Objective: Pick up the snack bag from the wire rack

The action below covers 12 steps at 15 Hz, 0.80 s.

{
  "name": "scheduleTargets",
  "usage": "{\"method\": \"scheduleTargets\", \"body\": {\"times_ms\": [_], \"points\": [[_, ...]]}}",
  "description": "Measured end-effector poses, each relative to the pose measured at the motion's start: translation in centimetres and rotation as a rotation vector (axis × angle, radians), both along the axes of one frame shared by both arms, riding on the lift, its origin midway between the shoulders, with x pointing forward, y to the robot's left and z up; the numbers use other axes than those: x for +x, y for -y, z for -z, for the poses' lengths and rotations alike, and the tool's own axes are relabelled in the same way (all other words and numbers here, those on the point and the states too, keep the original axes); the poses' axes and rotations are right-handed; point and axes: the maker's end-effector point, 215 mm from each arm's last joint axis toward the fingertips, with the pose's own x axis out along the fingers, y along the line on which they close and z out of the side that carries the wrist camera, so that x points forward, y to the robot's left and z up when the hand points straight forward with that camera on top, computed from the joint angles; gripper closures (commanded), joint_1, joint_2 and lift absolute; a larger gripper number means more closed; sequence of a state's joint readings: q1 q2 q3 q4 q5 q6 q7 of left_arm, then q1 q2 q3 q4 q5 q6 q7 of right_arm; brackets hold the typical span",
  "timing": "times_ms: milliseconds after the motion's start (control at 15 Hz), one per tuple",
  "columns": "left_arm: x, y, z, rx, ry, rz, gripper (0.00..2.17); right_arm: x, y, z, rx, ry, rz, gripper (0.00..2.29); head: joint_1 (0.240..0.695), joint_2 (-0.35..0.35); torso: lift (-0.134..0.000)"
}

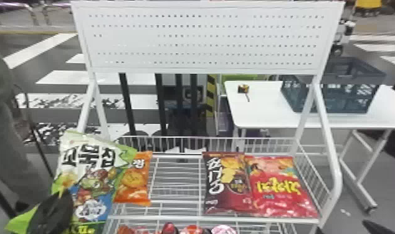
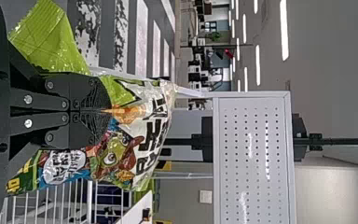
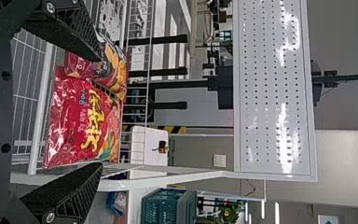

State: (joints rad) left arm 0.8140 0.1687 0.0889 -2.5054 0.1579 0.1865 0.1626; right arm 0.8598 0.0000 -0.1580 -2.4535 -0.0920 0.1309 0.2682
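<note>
At the rack's left side in the head view, my left gripper (image 1: 55, 211) is shut on a white, green and blue snack bag (image 1: 91, 180), held upright. The left wrist view has this gripper (image 2: 106, 111) pinching the front of the bag (image 2: 140, 135), which bulges around the fingers. My right gripper (image 1: 342, 226) is at the head view's bottom right. In the right wrist view, the right gripper (image 3: 100, 111) stands open, its fingers spread on either side of a red snack bag (image 3: 81, 123), with a dark red bag (image 3: 114, 70) beside one finger.
On the white wire rack (image 1: 178, 183) lie an orange bag (image 1: 133, 183), a dark red bag (image 1: 226, 183) and a red bag (image 1: 281, 186). More packages sit below. Behind stand a white table (image 1: 262, 109) and a dark crate (image 1: 330, 96).
</note>
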Motion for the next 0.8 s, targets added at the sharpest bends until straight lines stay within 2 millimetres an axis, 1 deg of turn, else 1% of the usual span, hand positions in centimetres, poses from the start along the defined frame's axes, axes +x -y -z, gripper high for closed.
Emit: {"method": "scheduleTargets", "body": {"times_ms": [600,667,800], "points": [[-0.1,0.0,0.1,0.001,-0.002,0.001,1.71,0.0,0.0,-0.1,0.000,0.000,0.000,0.09,0.499,0.000,0.000],[-0.1,0.0,0.1,0.001,-0.003,0.002,1.71,0.3,0.1,0.2,0.002,-0.002,0.004,0.09,0.499,0.000,0.000],[-0.1,0.2,0.1,-0.001,-0.003,0.005,1.71,2.1,0.2,1.3,0.023,-0.003,0.011,0.09,0.499,0.000,0.000]]}}
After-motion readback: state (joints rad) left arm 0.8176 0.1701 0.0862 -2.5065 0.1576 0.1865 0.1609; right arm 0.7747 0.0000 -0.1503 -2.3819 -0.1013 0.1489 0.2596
